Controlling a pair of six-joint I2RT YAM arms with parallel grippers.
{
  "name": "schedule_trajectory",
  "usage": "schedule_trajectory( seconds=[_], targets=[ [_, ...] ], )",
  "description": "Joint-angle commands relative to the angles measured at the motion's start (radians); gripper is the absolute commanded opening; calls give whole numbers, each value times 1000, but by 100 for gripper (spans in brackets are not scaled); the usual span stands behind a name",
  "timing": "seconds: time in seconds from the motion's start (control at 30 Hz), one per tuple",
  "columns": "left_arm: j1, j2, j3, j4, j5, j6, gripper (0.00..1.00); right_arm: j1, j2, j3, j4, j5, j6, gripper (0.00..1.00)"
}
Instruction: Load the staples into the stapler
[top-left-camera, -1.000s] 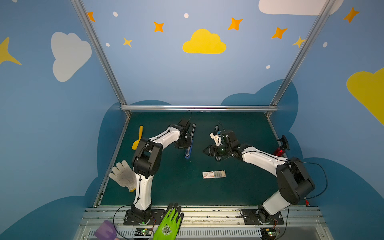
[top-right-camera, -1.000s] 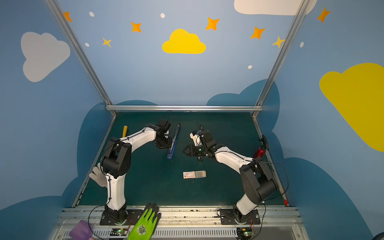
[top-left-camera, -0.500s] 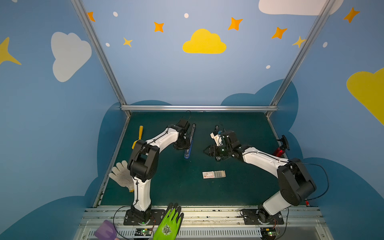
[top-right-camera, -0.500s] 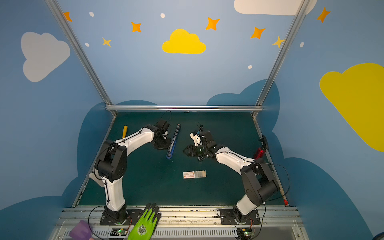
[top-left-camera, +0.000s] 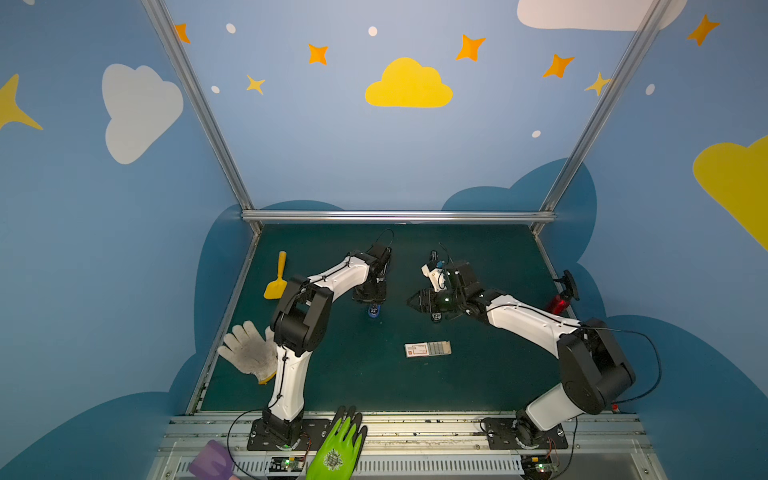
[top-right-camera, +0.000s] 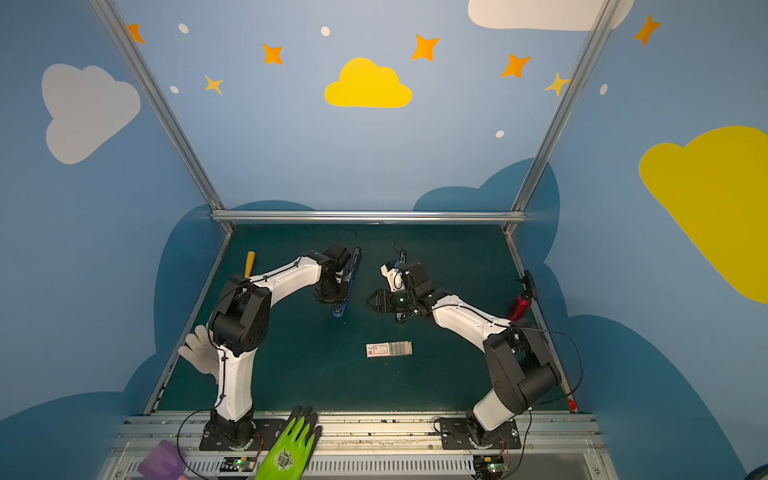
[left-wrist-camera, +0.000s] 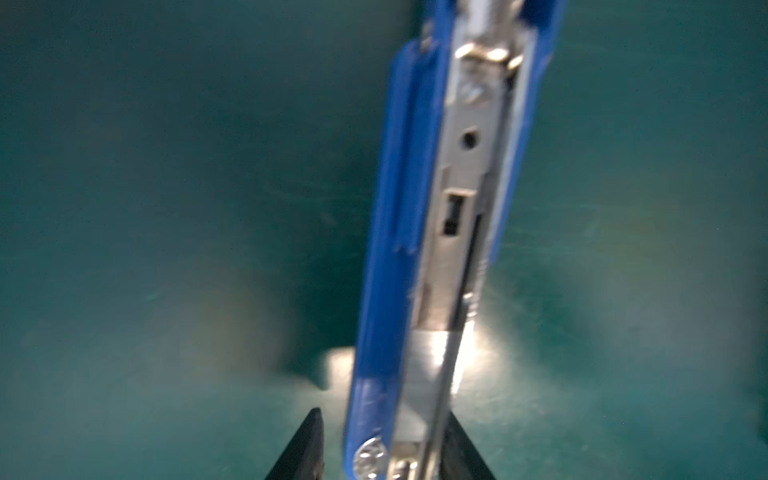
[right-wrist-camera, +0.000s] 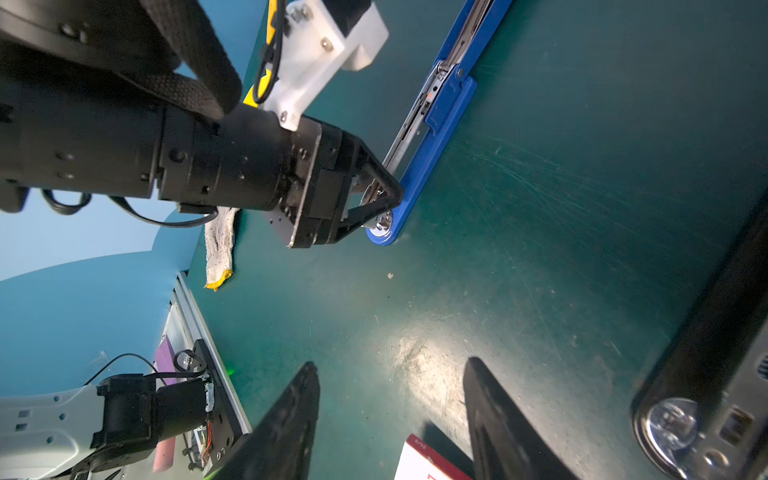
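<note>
Table (top-left-camera: 332, 374): green mat, work going on mid-table. Left gripper (right-wrist-camera: 386, 203) straddles the near end of the stapler (top-right-camera: 347, 286), fingers parted, one visibly clear of the blue side. Stapler lies opened, long axis running far edge to near edge. Right gripper (right-wrist-camera: 390, 365) is spread wide and empty, tips toward the left edge. Staples (top-left-camera: 428, 349) sit in their open box, nearward of the right fingers, long axis parallel to the near edge. Right arm is nearer, so probably its pick.
</note>
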Motion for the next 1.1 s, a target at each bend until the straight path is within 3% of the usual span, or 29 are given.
schedule_trajectory(
  seconds=[0.0, 0.27, 0.5, 0.8, 1.07],
  targets=[
    [21, -31, -17, -57, -86, 13, 44, -5, -14, -4, 6, -6, -5, 57],
    [141, -78, -52, -57, -105, 9, 45, -9, -18, -11, 9, -11, -6, 56],
    [141, -90, 35, 2, -2, 76, 47, -21, -46, -11, -15, -9, -20, 57],
    [142, 127, 386, -22, 118, 206, 54, -55, -120, -38, -77, 4, -39, 58],
    [138, 355, 682, -119, 121, 289, 54, -74, -164, -59, -115, 19, -43, 58]
  ],
)
